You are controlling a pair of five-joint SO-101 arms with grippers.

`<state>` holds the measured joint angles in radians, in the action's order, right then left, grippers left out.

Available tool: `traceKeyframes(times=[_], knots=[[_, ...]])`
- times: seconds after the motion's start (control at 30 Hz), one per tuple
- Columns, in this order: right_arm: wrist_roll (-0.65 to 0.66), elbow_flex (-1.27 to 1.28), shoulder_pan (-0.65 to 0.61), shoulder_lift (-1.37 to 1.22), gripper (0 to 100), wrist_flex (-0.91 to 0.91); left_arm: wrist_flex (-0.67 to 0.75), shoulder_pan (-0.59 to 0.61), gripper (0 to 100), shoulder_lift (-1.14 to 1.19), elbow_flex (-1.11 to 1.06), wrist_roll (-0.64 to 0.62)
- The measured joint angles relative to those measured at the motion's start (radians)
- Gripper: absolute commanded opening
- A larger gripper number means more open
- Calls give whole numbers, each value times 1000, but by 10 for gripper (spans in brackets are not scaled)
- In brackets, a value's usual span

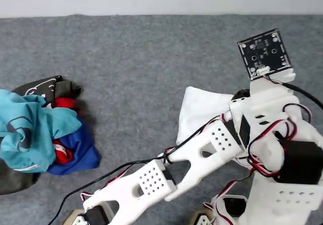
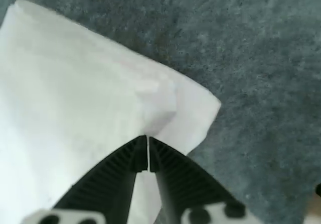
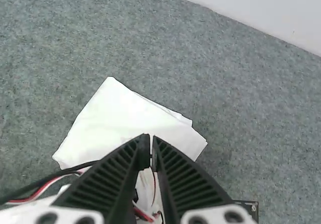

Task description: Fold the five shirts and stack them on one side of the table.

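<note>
On the table [image 1: 151, 48], right of centre: folded white shirt [image 1: 199, 109].
Left edge: heap of crumpled shirts [image 1: 35, 134].
Left gripper [image 2: 148, 156]: closed, tips at the white shirt.
Right gripper [image 3: 151, 151]: closed, empty, above it.

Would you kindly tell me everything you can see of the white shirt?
The white shirt is plain cloth, folded flat into a rough rectangle. It lies on the grey carpeted table, right of centre, partly under the arms. The left gripper, jaws shut, sits over a raised fold near one corner; whether it pinches cloth is unclear.
</note>
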<state>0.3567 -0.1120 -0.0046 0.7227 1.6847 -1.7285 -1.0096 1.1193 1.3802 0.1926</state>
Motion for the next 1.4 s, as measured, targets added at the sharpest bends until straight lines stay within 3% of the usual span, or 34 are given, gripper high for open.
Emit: traceKeyframes(times=[0.4, 0.73, 0.93, 1.4], knots=[[0, 0, 0, 0, 19, -5, -2, 100, 14, -3, 0, 0], [0, 0, -2, 0, 18, -17, -2, -21, 14, 49, -3, 0], [0, 0, 0, 0, 18, -17, -2, -17, 14, 54, -32, 5], [0, 91, -3, -2, 20, -83, -3, 285, 14, 54, 130, 6]])
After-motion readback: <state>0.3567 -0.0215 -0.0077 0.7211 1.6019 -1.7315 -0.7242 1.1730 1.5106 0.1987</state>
